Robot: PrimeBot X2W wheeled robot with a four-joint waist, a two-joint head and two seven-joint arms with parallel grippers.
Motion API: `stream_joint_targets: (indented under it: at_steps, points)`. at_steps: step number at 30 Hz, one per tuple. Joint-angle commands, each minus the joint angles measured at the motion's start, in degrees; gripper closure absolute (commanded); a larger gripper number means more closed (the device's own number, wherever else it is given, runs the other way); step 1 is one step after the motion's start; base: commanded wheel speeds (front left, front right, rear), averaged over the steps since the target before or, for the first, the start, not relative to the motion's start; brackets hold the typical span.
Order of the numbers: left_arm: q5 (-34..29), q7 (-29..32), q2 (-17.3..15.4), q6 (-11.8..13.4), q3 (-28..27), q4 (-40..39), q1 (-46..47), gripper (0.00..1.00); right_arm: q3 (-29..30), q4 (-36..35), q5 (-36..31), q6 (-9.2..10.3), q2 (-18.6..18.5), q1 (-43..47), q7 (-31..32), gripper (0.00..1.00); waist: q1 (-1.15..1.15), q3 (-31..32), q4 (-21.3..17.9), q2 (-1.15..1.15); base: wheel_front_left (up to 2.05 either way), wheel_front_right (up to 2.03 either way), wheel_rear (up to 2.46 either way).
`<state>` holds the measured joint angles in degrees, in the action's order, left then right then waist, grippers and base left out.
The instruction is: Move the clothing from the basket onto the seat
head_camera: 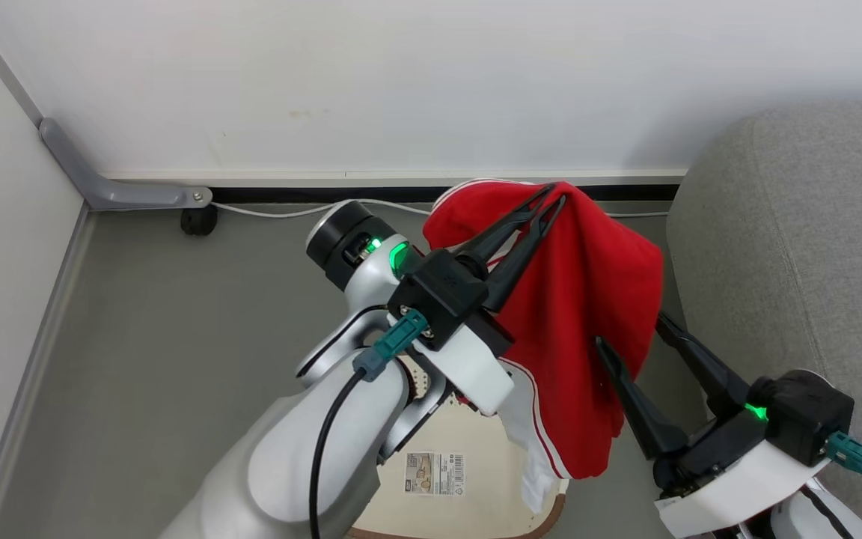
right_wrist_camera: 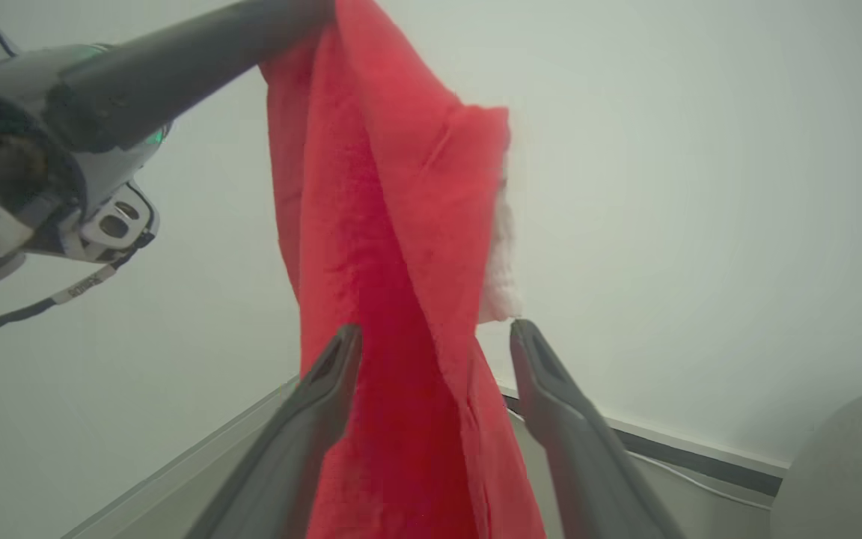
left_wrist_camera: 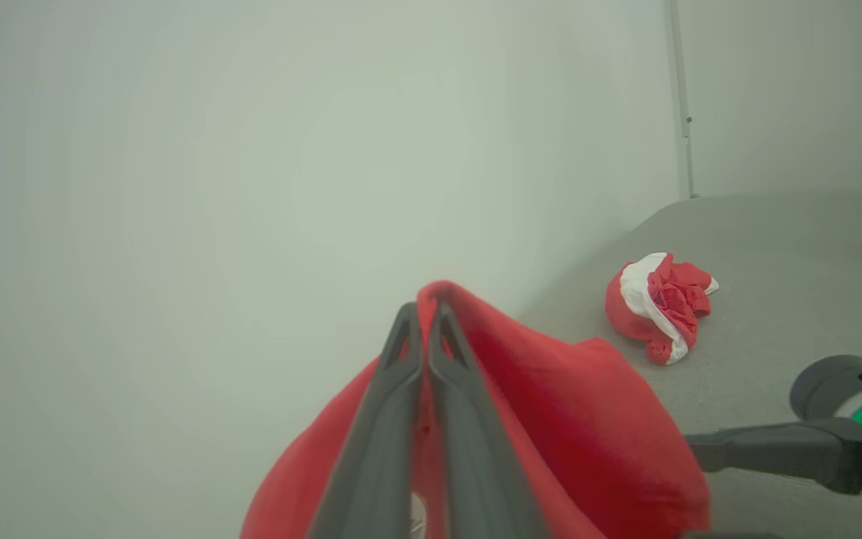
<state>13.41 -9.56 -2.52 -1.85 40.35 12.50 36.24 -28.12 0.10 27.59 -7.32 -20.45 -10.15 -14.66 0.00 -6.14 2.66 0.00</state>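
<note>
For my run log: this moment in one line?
left pincer: shut on red garment | right pincer: open around it | other garment: on sofa

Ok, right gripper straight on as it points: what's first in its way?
Probably the red garment hanging from the left gripper; it hangs between the open fingers of the right gripper, depth unclear.
</note>
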Motion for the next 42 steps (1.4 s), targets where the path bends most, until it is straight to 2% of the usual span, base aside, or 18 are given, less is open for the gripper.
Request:
stream_joint_targets:
  at_steps: [1, 7, 12, 20, 26, 27, 28, 29, 30, 31, 38, 39, 40, 41, 42]
  points:
    - [0.75, -0.31, -0.38, 0.72, -1.22, -1.45, 3.39, 1.00, -0.61, -2.18, -0.40, -0.17, -0.73, -1.38, -0.34, 0.00, 0.00, -0.13, 0.16, 0.00, 0.00, 0.00, 0.00]
    - [2.93, -0.81, -0.37, 2.60, 3.16, -0.94, 5.79, 1.00, -2.14, -3.60, -1.18, -0.17, -0.83, -2.29, -0.34, 0.00, 0.00, -0.50, 1.45, 0.00, 0.00, 0.00, 0.00]
    - [4.73, -1.29, -0.36, 3.93, 5.90, -0.42, 7.29, 1.00, -3.72, -2.09, -2.88, -0.17, -0.57, -3.24, -0.34, 0.00, 0.00, -0.62, 2.64, 0.00, 0.00, 0.00, 0.00]
    - [7.97, -2.17, -0.36, 5.26, 9.52, 0.29, 8.93, 1.00, -4.12, 5.27, -6.39, -0.17, 2.09, -5.28, -0.34, 0.00, 0.00, -0.16, 4.19, 0.00, 0.00, 0.00, 0.00]
    - [10.08, -3.07, -0.36, 6.13, 11.86, 1.31, 9.41, 1.00, -6.18, 13.17, -5.96, -0.17, 3.40, -7.31, -0.34, 0.00, 0.00, -0.02, 4.75, 0.00, 0.00, 0.00, 0.00]
    - [10.40, -3.24, -0.36, 6.28, 12.11, 1.56, 9.43, 1.00, -6.51, 13.79, -5.48, -0.17, 3.59, -7.66, -0.34, 0.02, 0.00, -0.01, 4.77, 0.00, 0.00, 0.00, 0.00]
    - [10.69, -3.40, -0.36, 6.42, 12.31, 1.88, 9.43, 1.00, -6.74, 14.16, -5.07, -0.17, 3.69, -7.96, -0.34, 0.29, 0.00, 0.02, 4.76, 0.00, 0.00, 0.00, 0.00]
    - [10.69, -3.40, -0.36, 6.42, 12.31, 1.88, 9.43, 1.00, -6.74, 14.16, -5.07, -0.17, 3.69, -7.96, -0.34, 0.29, 0.00, 0.02, 4.76, 0.00, 0.00, 0.00, 0.00]
    - [11.17, -3.71, -0.36, 6.71, 12.57, 2.65, 9.32, 1.00, -6.86, 14.51, -4.24, -0.17, 3.78, -8.26, -0.34, 0.88, 0.00, 0.09, 4.62, 0.00, 0.00, 0.00, 0.00]
    - [11.39, -3.87, -0.36, 6.84, 12.63, 3.02, 9.23, 1.00, -6.85, 14.45, -3.88, -0.17, 3.73, -8.29, -0.34, 1.00, 0.00, 0.13, 4.52, 0.00, 0.00, 0.00, 0.00]
    - [12.75, -4.84, -0.36, 6.75, 12.34, 5.55, 7.79, 1.00, -5.50, 13.07, -2.02, -0.17, 3.08, -7.49, -0.34, 1.00, 0.00, 0.35, 3.52, 0.00, 0.00, 0.00, 0.00]
    - [12.96, -4.94, -0.36, 6.44, 12.38, 6.10, 7.44, 0.94, -5.19, 12.85, -1.84, -0.17, 2.97, -7.32, -0.34, 1.00, 0.00, 0.33, 3.32, 0.00, 0.00, 0.00, 0.00]
    - [13.06, -5.04, -0.36, 6.09, 12.42, 6.58, 7.15, 0.62, -5.00, 12.61, -1.64, -0.17, 2.84, -7.17, -0.34, 1.00, 0.00, 0.27, 3.13, 0.00, 0.00, 0.00, 0.00]
    - [13.20, -5.13, -0.36, 5.58, 12.49, 6.98, 6.85, 0.18, -4.75, 12.28, -1.42, -0.17, 2.71, -7.05, -0.34, 1.00, 0.00, 0.20, 2.93, 0.00, 0.00, 0.00, 0.00]
    - [13.27, -5.21, -0.36, 5.19, 12.46, 7.39, 6.58, 0.00, -4.31, 11.90, -1.23, -0.17, 2.55, -6.93, -0.34, 1.00, 0.00, 0.13, 2.77, 0.00, 0.00, 0.00, 0.00]
